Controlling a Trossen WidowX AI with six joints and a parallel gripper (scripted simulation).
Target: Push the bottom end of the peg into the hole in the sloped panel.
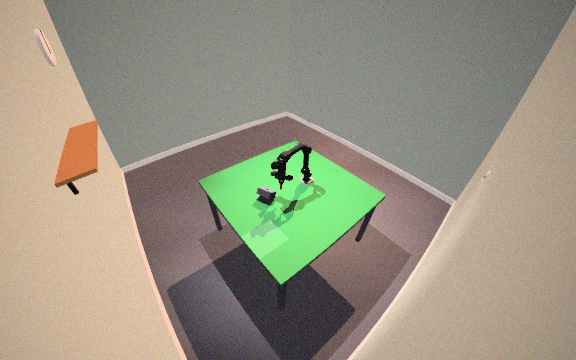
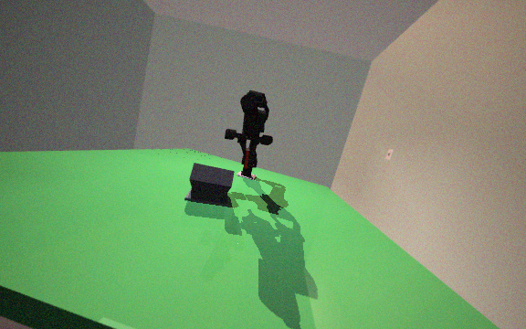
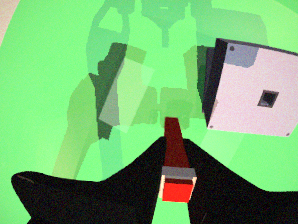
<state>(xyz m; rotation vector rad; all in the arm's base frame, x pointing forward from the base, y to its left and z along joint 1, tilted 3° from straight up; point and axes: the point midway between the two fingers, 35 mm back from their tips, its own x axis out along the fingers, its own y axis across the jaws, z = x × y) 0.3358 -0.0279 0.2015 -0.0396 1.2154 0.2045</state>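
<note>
My gripper (image 1: 281,180) (image 2: 247,152) (image 3: 173,143) is shut on the red peg (image 1: 281,185) (image 2: 247,160) (image 3: 177,155). The peg has a square top with a grey band near it, and its lower end points down, above the table. The sloped panel (image 1: 267,190) (image 2: 212,176) (image 3: 240,107) has a pale face, seen at the right of the wrist view, with one square hole (image 3: 268,98). The peg is left of the panel there and apart from it. In the wrist view the hole looks slightly turned relative to the peg's flat sides. The exterior view shows only the panel's dark back.
The green table (image 1: 318,220) (image 2: 108,256) (image 3: 45,95) carries the panel's dark base and the arm's base. Shadows of the arm and pale light patches lie on the table. An orange shelf (image 1: 79,150) is on the wall, away from the table.
</note>
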